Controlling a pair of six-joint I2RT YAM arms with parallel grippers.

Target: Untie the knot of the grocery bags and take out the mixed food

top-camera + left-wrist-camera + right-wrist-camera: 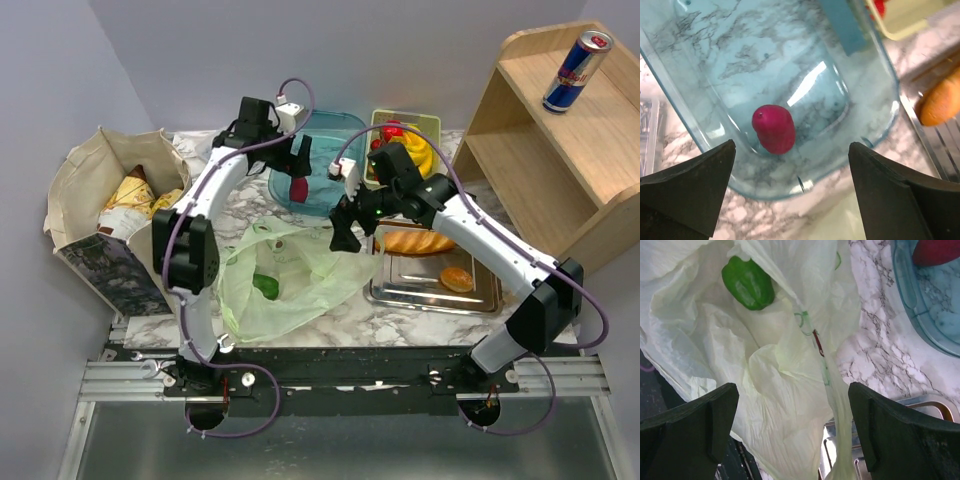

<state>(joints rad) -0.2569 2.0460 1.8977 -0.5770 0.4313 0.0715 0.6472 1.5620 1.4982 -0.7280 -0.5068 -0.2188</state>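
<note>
— Black fingers of the left gripper (791,150): gripping anything?
— No, spread wide and empty over the magenta vegetable (773,128). It's a smooth oval lying in the clear blue plastic tub (740,60), long axis upper-left to lower-right in the left wrist view.
— Right gripper (792,390)?
— Also spread and empty, above the thin, crinkled pale green bag (780,390), with a glossy green bell pepper (747,282) inside.
— Any writing?
— The can (578,70) on the shelf has lettering too small to read.

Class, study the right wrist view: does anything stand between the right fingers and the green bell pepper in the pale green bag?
No solid object does. The green bell pepper lies exposed in the open pale green bag, but loose crumpled folds of the bag's fabric lie between it and the right fingers, which are open.
</note>
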